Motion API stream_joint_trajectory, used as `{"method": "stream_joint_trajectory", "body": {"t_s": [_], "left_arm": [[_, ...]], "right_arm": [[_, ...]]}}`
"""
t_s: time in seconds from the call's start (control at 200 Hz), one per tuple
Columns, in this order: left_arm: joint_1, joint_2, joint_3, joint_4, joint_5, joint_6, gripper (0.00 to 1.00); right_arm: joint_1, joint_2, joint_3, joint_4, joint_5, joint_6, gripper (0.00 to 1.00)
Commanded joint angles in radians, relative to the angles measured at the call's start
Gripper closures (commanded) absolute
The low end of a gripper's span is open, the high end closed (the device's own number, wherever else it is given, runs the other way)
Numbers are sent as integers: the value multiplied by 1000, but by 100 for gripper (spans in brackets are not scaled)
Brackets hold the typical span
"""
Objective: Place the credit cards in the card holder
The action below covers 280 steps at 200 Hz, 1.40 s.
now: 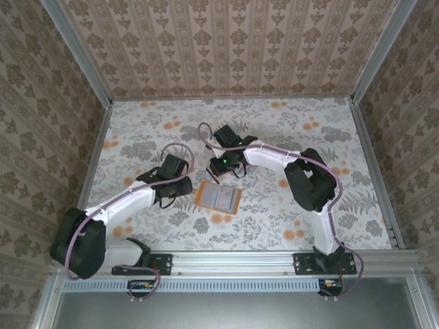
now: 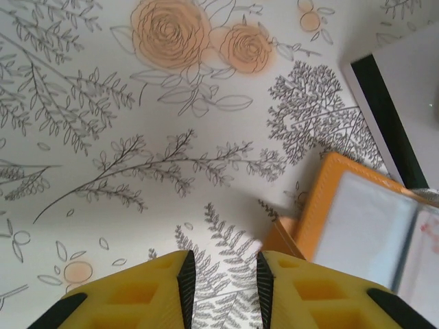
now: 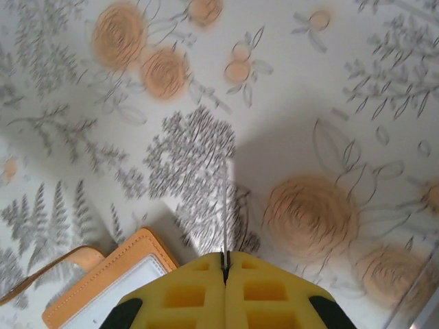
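Right gripper [image 3: 225, 259] pinches a thin pale plastic card [image 3: 225, 205] edgewise; likely stiff, slick. Left gripper [image 2: 225, 277]: narrow, empty, nine o'clock of orange-tan leather holder [image 1: 206, 195].

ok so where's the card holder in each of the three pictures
Top external: the card holder lies open near the middle of the picture.
Left wrist: lower right, orange rim around grey lining.
Right wrist: bottom left corner, orange rim.
Shared landmark: the flowered table cover with orange blossoms under it.
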Motion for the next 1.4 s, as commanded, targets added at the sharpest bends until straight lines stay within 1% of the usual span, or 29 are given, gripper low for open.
{"method": "stream_joint_trajectory", "body": {"t_s": [0.0, 0.075, 0.17, 0.315, 0.39, 0.53, 0.605, 0.675, 0.83, 0.99, 1.11, 1.17, 1.265, 1.395], "left_arm": [[5, -40, -34, 31, 31, -30, 66], [1, -47, -44, 52, 54, -31, 66], [-7, -45, -37, 62, 72, -10, 66], [-7, -21, 7, 56, 84, 47, 66], [-6, 1, 37, 48, 85, 75, 66], [-4, 94, 95, 34, 122, 120, 65], [-4, 158, 121, 22, 130, 127, 65], [-5, 209, 136, 33, 163, 131, 66], [-15, 270, 140, 81, 217, 124, 66], [-36, 286, 133, 89, 225, 110, 66], [-53, 283, 97, 104, 232, 86, 66], [-60, 281, 73, 116, 236, 74, 69], [-67, 279, 28, 124, 209, 50, 76], [-67, 252, -32, 152, 195, 16, 82]], "right_arm": [[-10, -109, -51, 25, -57, 33, 96], [-24, -167, -100, 60, -35, 71, 96], [-36, -249, -190, 141, -38, 139, 96], [-37, -294, -312, 245, -172, 280, 96], [-37, -301, -389, 301, -202, 363, 96], [-24, -345, -535, 396, -221, 469, 97], [-14, -378, -586, 413, -217, 505, 97], [-10, -413, -629, 413, -208, 526, 97], [-10, -462, -676, 367, -180, 538, 97], [3, -465, -693, 330, -150, 548, 97], [6, -442, -696, 351, -152, 558, 97], [11, -429, -693, 366, -150, 570, 97], [20, -407, -680, 365, -138, 582, 97], [28, -390, -675, 349, -114, 589, 97]]}}
